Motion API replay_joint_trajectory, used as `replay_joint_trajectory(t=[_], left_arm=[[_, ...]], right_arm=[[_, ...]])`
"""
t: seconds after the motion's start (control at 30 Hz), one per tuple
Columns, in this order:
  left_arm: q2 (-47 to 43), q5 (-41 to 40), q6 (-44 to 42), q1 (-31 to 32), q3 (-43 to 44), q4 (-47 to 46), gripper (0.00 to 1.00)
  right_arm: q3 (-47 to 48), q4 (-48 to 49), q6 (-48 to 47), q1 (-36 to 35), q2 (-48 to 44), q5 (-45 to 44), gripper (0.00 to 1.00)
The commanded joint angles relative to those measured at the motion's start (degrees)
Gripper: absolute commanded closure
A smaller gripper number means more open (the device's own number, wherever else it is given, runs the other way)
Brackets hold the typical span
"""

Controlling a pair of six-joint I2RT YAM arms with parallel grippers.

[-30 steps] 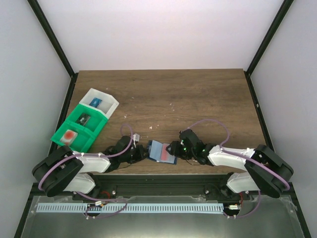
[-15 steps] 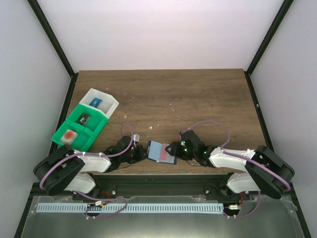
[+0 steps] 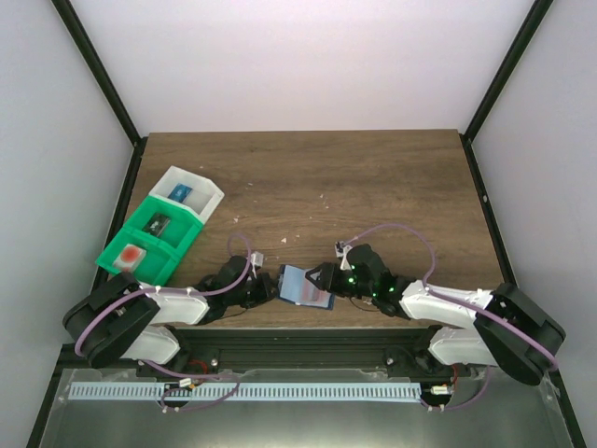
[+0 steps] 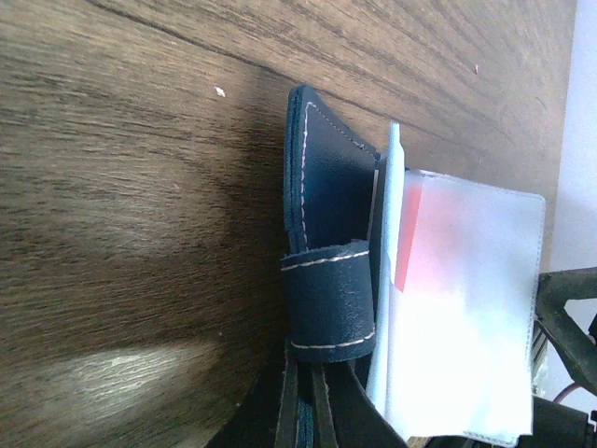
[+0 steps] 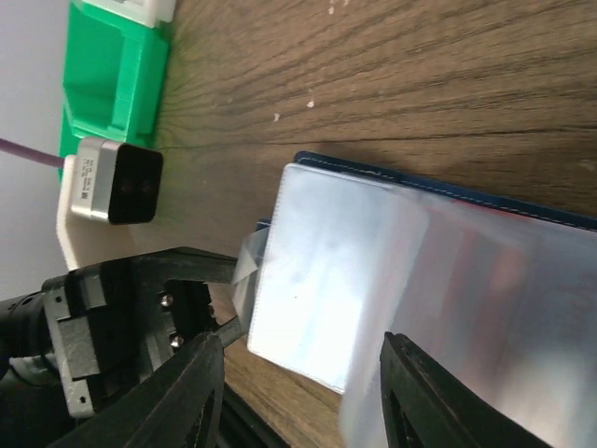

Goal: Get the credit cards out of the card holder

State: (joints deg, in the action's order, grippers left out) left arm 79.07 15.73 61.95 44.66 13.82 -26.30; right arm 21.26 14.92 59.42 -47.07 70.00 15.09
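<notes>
The card holder (image 3: pixel 300 286) lies at the near edge of the table (image 3: pixel 373 187), midway between the two arms. The left gripper (image 3: pixel 271 292) is clamped tight on its dark left edge. The right gripper (image 5: pixel 300 355) has its jaws apart, straddling the holder's pale clear panel; whether they touch it is unclear. A credit card (image 4: pixel 410 245) shows red inside.

Blue card holder (image 3: pixel 303 286) lies open at the table (image 3: pixel 373 187) front edge; red-marked credit card (image 4: pixel 410 238) sits in its clear sleeve.
</notes>
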Motion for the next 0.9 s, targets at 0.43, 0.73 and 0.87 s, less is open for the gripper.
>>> replay_joint_trajectory(t=[0.43,0.73,0.87], left_arm=[[0.28,0.54,0.18,0.35,0.14,-0.85,1.0],[0.34,0.5,0.27,0.34,0.15,-1.11,1.0],[0.3,0.54,0.18,0.34,0.06,-1.12,1.0]], right_arm=[[1.6,-5.8,-0.15,-0.39,-0.44,-2.78,0.51],[1.02,-10.21,1.28,-0.39,0.59,-6.15,0.52],[1.18,-9.72,0.93,-0.39,1.38,-6.3,0.52]])
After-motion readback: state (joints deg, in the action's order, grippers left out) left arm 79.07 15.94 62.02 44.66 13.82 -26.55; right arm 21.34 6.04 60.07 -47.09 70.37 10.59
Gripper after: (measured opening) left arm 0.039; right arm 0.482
